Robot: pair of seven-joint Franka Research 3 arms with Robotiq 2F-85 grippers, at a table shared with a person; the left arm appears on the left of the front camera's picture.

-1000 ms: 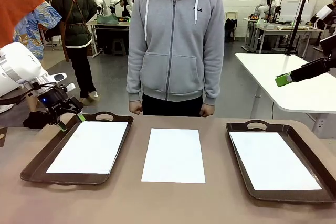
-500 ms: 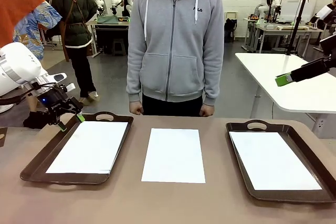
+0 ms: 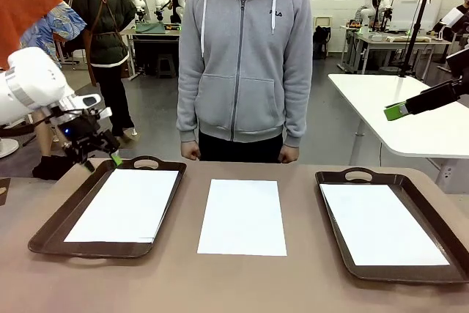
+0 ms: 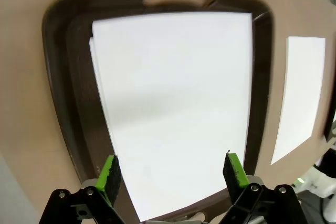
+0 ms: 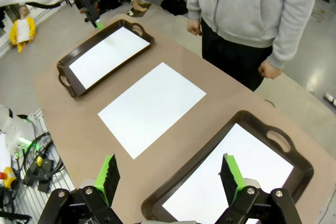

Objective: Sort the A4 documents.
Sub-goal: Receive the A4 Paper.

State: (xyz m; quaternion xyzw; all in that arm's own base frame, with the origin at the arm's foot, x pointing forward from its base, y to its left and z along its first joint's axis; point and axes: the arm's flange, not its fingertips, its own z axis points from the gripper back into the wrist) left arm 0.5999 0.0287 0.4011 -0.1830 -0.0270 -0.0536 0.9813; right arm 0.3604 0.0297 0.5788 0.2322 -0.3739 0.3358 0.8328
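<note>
At the left edge of the front view, the left tool (image 3: 99, 153) hangs above the far left corner of the left tray (image 3: 44, 234), its green pads apart and gripping nothing. Below and to its right in that frame, white sheets (image 3: 126, 204) lie flat in this tray; in the left wrist view a second sheet's edge peeks out along the left side of the top one (image 4: 173, 108), so at least 2 are stacked there. That same view looks straight down past the parted fingers (image 4: 109, 173) at the bottom of the frame, with the paper spread between and above them, not touched.

At frame center, 1 sheet (image 3: 242, 216) lies alone on the bare brown worktop (image 3: 242, 284), between the 2 trays and well apart from either tool. In the right tray (image 3: 454, 254) at lower right, another sheet (image 3: 381, 223) lies flat.

Near the right edge of the front view, the right tool (image 3: 396, 111) is held high, well above that tray. Its wrist view shows its fingers (image 5: 229, 174) spread wide and empty, with the tray's sheet (image 5: 231, 179) below them and the loose sheet (image 5: 152, 107) up-left. A person (image 3: 245, 56) stands at the far side, hands by their sides.
</note>
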